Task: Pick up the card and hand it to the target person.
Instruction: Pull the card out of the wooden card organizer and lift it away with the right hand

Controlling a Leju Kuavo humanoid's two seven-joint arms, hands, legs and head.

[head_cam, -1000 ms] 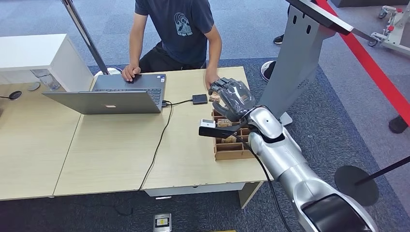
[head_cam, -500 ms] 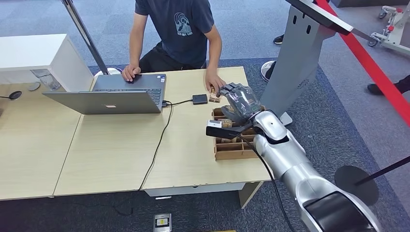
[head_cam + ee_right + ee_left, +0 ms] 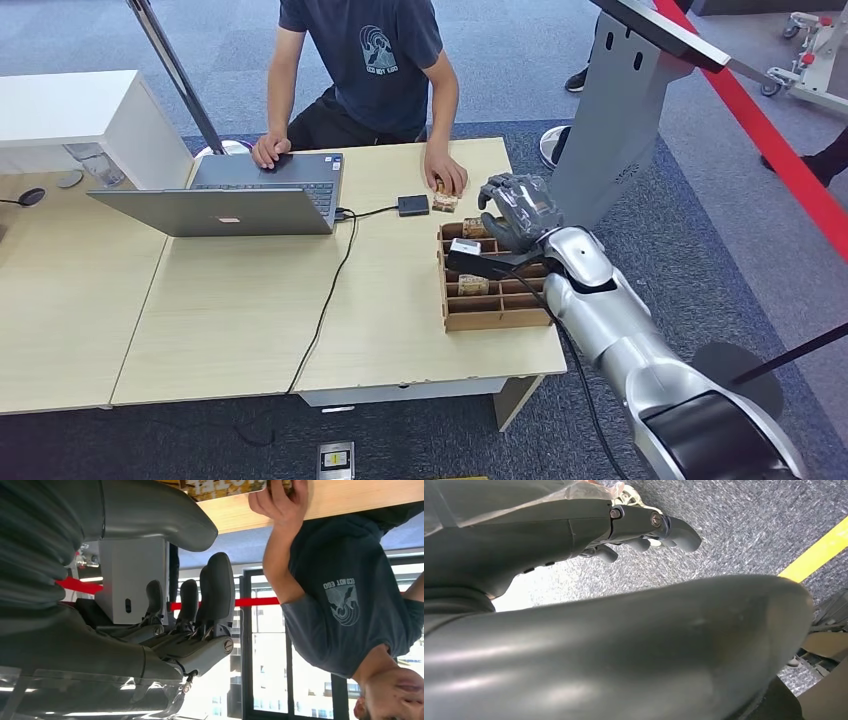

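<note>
While right hand (image 3: pixel 515 212), fingers half curled and empty, hovers over wooden card box (image 3: pixel 492 312), next: descend, pinch one card.

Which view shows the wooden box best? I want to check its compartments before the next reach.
The head view: the wooden box lies whole on the table, dividers visible, with the right hand over its far end. The right wrist view catches just a strip of it. The left wrist view faces carpet.
</note>
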